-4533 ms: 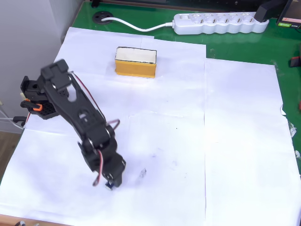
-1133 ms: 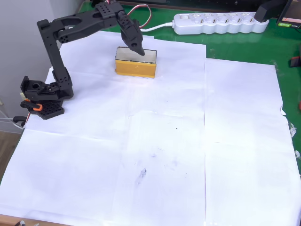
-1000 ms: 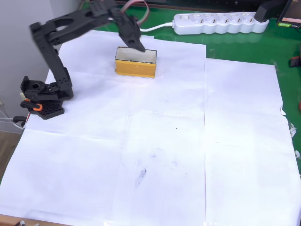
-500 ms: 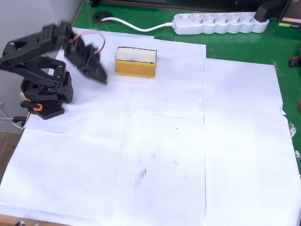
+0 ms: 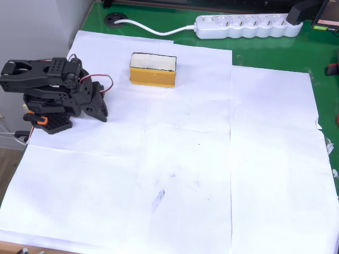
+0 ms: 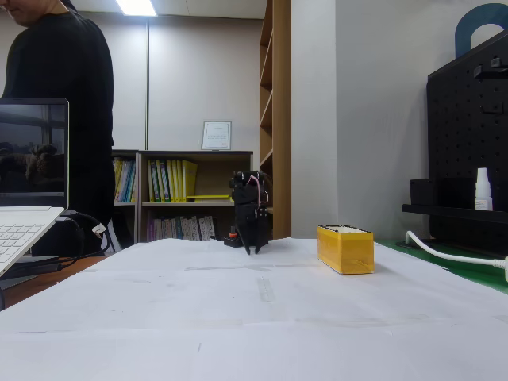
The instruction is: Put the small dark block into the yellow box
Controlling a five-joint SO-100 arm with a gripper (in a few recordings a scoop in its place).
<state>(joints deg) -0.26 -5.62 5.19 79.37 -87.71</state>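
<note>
**Arm folded beside its base, yellow box well apart**

White paper sheets point(image 5: 185, 159) cover the bench. The pincer point(image 5: 100, 108) points down just over the paper; whether it is apart or together cannot be told. Farther back stands the yellow box point(image 5: 152, 70), its cream top showing; the small dark block cannot be made out.

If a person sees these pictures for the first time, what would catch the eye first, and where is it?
First comes the yellow box, bright against the white paper toward the far side of the table in the overhead view. Next is the black robot arm, folded low at the left edge, its gripper pointing down at the paper, apart from the box. A white power strip lies on the green surface beyond.
</note>
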